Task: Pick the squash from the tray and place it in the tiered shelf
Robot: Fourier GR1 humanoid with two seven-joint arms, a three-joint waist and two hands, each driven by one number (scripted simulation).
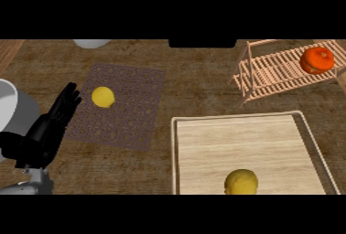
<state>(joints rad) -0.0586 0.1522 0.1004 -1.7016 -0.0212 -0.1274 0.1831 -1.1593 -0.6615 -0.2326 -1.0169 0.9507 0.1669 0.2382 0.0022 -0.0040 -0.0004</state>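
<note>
Squash [241,182]: dull yellow. Tray [202,151]: pale wood grain. Lemon [103,97]: bright yellow. Mat [138,109]: brown-purple, speckled. Tiered shelf [270,73]: light slatted wood. Tomato [317,60]: orange-red. Counter [196,82]: dark brown grain. Left hand [47,128]: black.

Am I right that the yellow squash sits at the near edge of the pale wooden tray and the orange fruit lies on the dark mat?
Not quite. In the head view the orange fruit rests on the wooden slatted tiered shelf; the dark mat holds a small yellow fruit. The squash part is right.
</note>
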